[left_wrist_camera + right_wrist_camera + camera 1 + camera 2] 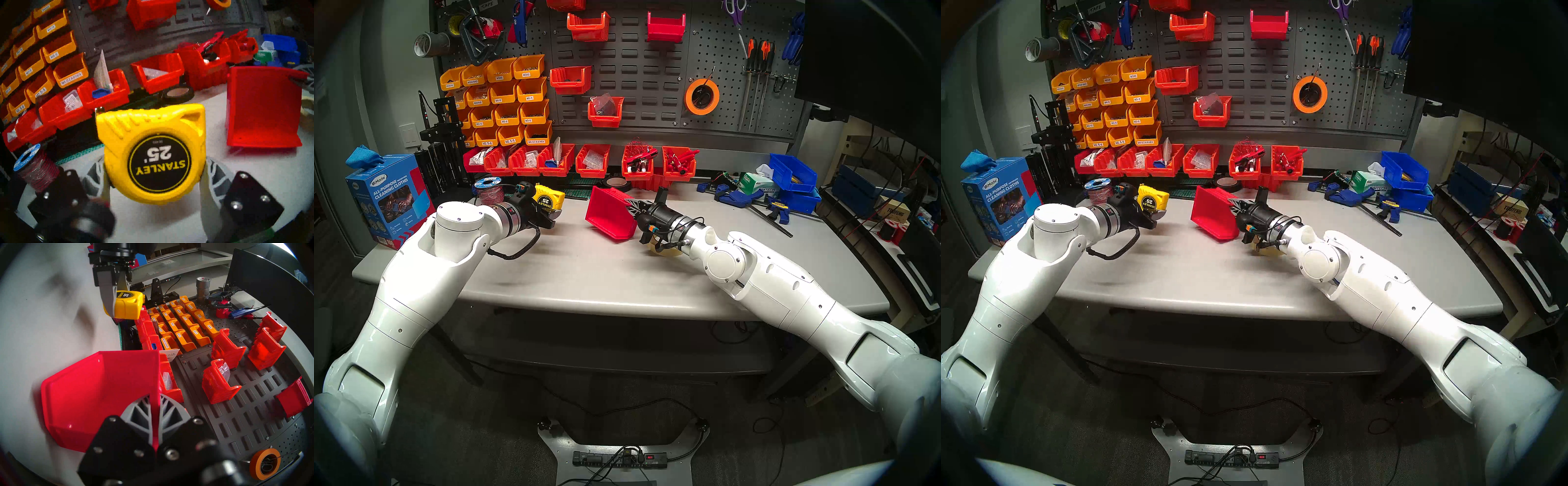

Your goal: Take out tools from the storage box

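Left tool (154, 179) grips tape measure (151, 152); right tool (155, 405) pinches red bin (102, 392).

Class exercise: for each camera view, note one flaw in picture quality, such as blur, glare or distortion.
Head views: fisheye bends the table edge, corners dark. Left wrist view: tape measure fairly sharp, lower-left mount smeared, the bin colour oversaturated. Right wrist view: picture turned sideways, soft shadows on the table, near gripper parts out of focus.

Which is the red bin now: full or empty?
Empty. The red bin, pinched by its wall in the right hand, shows a bare inside in both wrist views; the tape measure is out, in the left hand.
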Tool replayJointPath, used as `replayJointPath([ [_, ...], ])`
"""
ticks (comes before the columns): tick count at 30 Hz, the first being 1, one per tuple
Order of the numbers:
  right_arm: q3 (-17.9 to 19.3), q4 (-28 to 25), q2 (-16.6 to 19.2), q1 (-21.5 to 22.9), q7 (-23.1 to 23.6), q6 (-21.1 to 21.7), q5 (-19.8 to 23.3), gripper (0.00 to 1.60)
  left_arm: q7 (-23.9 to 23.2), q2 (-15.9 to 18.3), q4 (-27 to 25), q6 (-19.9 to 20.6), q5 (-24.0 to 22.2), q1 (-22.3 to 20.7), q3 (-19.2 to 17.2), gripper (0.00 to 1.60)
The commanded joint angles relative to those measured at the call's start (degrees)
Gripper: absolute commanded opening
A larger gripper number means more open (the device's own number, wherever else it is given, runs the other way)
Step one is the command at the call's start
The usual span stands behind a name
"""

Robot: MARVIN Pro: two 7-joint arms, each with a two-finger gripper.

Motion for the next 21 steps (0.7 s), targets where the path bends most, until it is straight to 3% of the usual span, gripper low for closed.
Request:
replayJointPath([
  [1, 0.3, -0.6, -0.2, 0.5, -0.2, -0.2, 0.0, 0.00, -2.1, 0.5, -0.1, 1.6, 3.7, -6.4, 0.3, 0.00],
  [10, 0.3, -0.5, -0.2, 0.5, -0.2, -0.2, 0.0, 0.00, -6.4, -1.4, 0.9, 2.9, 8.4, -9.2, 0.6, 0.00],
  [21, 0.3, -0.5, -0.2, 0.5, -0.2, -0.2, 0.0, 0.00, -15.1, -0.8, 4.7, 0.9, 16.9, -14.5, 5.2, 0.00],
])
